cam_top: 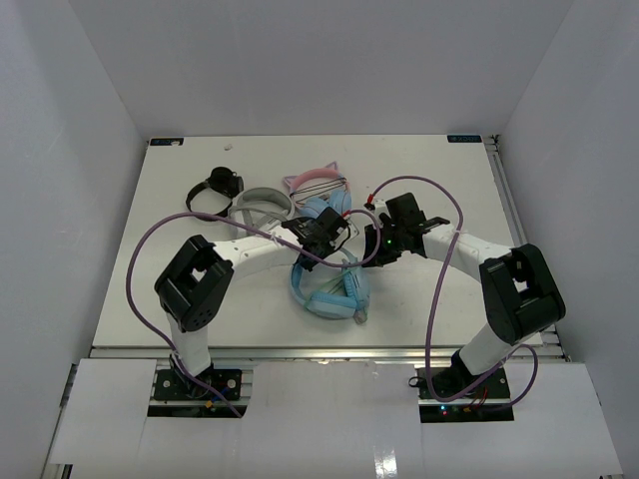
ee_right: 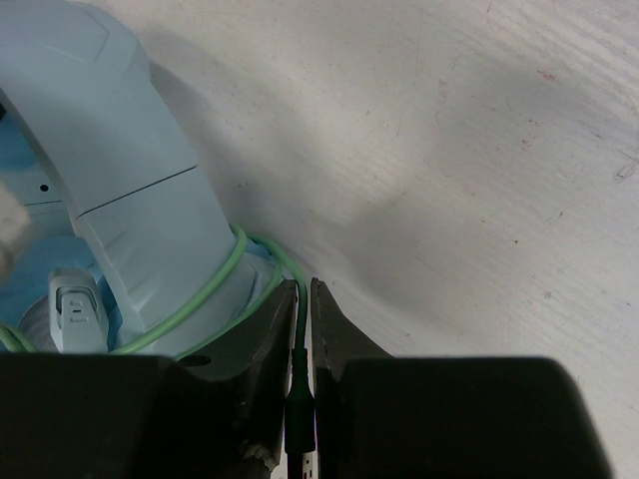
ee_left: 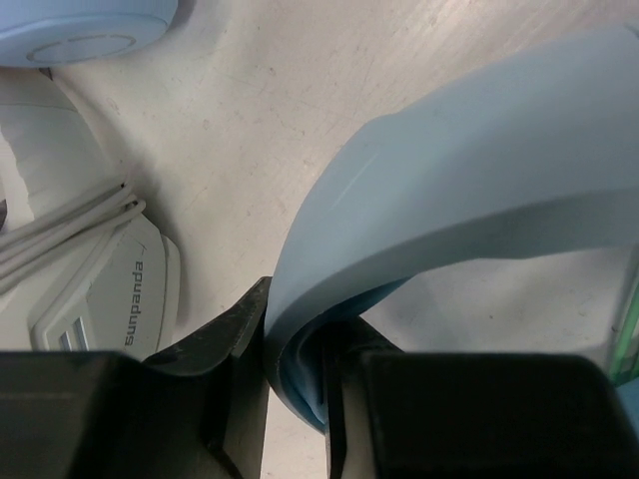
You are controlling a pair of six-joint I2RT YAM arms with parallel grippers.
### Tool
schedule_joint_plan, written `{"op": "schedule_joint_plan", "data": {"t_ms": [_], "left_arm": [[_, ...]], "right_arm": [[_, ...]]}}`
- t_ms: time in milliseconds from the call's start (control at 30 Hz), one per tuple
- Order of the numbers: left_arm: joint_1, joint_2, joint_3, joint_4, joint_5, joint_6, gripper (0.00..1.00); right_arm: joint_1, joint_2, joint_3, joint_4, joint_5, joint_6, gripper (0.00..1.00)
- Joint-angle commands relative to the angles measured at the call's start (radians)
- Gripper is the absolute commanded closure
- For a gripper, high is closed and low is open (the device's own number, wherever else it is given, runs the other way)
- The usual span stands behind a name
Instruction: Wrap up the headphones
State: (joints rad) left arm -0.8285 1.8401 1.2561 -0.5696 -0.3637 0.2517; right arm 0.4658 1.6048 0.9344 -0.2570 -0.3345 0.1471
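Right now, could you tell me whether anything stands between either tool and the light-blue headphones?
Nothing visible does. The left tool is opening around the headband, and the right tool pinches the green cable beside the cup's arm.

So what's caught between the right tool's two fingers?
The headphones' thin green cable, pinched between the right tool's nearly closed fingers, just above its dark plug. The right wrist view shows it.

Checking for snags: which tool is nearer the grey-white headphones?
Left. The left tool, opening around the light-blue headband, sits just beside the grey-white headphones; the right tool, pinching the green cable, is farther off to the right.
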Motion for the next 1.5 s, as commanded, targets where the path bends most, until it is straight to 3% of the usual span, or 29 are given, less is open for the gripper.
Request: {"op": "schedule_joint_plan", "data": {"t_ms": [0, 400, 900, 1467], "left_arm": [[-0.003, 0.046, 0.039, -0.046, -0.08, 0.026, 0.67], [-0.002, 0.047, 0.118, -0.024, -0.056, -0.015, 0.48], [0.003, -0.024, 0.157, -0.006, -0.044, -0.081, 0.35], [0.022, -0.125, 0.161, -0.046, -0.099, -0.185, 0.31]], "right_arm": [[-0.006, 0.012, 0.011, 0.035, -0.024, -0.005, 0.83], [-0.006, 0.013, 0.012, 0.035, -0.026, -0.003, 0.83], [-0.006, 0.029, 0.017, 0.031, -0.023, -0.003, 0.82], [-0.006, 0.029, 0.018, 0.027, 0.003, 0.0, 0.75]]}}
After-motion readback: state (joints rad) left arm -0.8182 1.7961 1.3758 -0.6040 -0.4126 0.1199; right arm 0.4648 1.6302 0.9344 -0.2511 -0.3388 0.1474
